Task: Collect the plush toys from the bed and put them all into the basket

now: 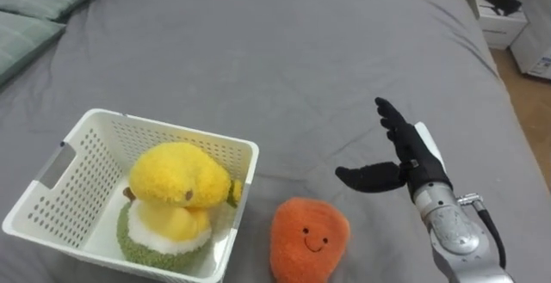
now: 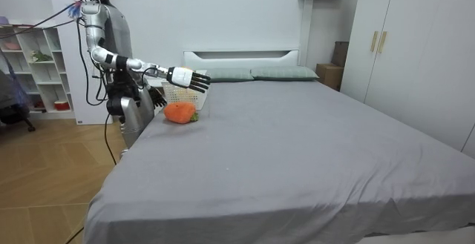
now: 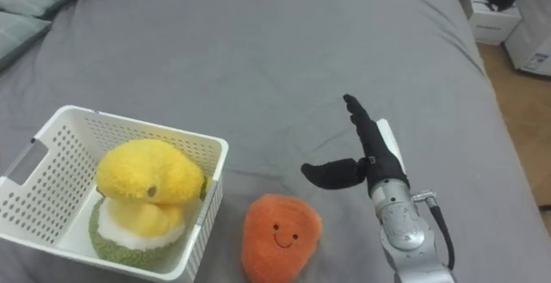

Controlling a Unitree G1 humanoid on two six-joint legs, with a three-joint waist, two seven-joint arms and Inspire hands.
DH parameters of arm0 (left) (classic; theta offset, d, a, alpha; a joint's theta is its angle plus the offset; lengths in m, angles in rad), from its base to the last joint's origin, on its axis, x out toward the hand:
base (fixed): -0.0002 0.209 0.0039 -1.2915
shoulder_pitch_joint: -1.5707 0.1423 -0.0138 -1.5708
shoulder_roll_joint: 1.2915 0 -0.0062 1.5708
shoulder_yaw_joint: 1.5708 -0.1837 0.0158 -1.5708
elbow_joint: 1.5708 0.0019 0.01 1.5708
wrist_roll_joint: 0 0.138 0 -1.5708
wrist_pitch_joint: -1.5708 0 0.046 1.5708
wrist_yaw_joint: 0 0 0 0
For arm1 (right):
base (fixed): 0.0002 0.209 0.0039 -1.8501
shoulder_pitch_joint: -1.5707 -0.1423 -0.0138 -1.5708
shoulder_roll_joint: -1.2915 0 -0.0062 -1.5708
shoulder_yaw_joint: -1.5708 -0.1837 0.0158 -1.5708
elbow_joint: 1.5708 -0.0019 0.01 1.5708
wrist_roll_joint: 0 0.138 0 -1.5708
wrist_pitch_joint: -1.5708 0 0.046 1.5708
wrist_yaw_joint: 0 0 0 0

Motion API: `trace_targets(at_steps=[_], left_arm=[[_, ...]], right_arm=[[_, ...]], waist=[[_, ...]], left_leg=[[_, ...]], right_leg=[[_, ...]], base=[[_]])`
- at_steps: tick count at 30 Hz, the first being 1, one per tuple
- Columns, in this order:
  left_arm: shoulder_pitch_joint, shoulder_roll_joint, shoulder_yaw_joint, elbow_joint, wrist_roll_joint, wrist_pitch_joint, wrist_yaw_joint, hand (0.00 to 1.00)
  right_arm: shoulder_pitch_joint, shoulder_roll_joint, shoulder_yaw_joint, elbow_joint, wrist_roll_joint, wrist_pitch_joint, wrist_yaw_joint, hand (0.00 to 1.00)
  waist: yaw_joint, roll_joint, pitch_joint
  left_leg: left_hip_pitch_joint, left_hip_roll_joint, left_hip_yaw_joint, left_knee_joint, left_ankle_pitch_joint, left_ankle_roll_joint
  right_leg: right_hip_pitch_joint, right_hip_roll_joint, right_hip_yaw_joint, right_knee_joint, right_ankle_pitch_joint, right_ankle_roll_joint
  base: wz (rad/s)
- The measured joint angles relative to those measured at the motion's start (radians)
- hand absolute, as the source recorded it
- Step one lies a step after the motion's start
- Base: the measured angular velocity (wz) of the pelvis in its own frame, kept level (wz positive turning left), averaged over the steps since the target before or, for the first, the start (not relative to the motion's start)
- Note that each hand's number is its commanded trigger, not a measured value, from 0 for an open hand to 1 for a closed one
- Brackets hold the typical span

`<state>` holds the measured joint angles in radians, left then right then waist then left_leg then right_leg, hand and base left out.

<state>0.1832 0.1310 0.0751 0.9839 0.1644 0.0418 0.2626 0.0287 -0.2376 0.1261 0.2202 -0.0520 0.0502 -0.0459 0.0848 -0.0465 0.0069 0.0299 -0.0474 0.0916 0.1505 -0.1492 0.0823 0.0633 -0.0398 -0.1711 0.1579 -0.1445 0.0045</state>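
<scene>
I have the right hand [image 1: 413,158] held over the bed [image 1: 284,51], fingers wide and spread, holding nothing. It is near the orange plush toy [image 1: 310,238], which lies by the bed's near edge, just beside the white basket [image 1: 172,128]. In the basket a yellow plush toy [image 1: 179,175] rests on a green and white one [image 1: 142,244]. In the room view my left hand [image 2: 156,96] shows by the bed's edge; its state I cannot tell.

Home bedroom: large grey bed [image 2: 297,147], pillows [image 2: 283,73], headboard [image 2: 241,55], wardrobe [image 2: 404,47], shelves [image 2: 37,66].
</scene>
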Motion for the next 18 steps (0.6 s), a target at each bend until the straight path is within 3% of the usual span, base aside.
trace_targets(at_steps=[6, 13, 18], left_arm=[[-0.001, -0.002, 0.000, 0.005, -0.024, 0.000, -0.007, 0.00], [-0.002, -0.003, 0.000, 0.008, -0.045, 0.000, 0.006, 0.00], [0.003, -0.002, -0.001, 0.008, -0.045, -0.001, 0.012, 0.00]], right_arm=[[0.029, 0.007, 0.007, 0.002, -0.035, 0.000, 0.030, 0.00], [0.035, 0.009, 0.043, 0.153, -0.076, -0.007, 0.042, 0.00], [0.053, 0.015, 0.072, 0.181, -0.100, -0.004, 0.051, 0.00]], waist=[[-0.002, 0.013, -0.0005], [0.005, 0.003, -0.0070], [0.007, 0.004, -0.0060]], left_leg=[[-0.013, 0.000, 0.001, 0.001, -0.003, 0.000], [-0.008, 0.002, 0.014, -0.001, -0.008, 0.002], [-0.011, 0.002, 0.013, -0.001, -0.011, 0.002]], right_leg=[[-0.012, 0.001, -0.005, -0.002, 0.000, 0.000], [-0.010, 0.001, -0.003, -0.005, 0.001, 0.000], [-0.010, 0.001, 0.003, -0.005, 0.001, 0.001]], base=[[-0.03], [-0.03], [-0.02]])
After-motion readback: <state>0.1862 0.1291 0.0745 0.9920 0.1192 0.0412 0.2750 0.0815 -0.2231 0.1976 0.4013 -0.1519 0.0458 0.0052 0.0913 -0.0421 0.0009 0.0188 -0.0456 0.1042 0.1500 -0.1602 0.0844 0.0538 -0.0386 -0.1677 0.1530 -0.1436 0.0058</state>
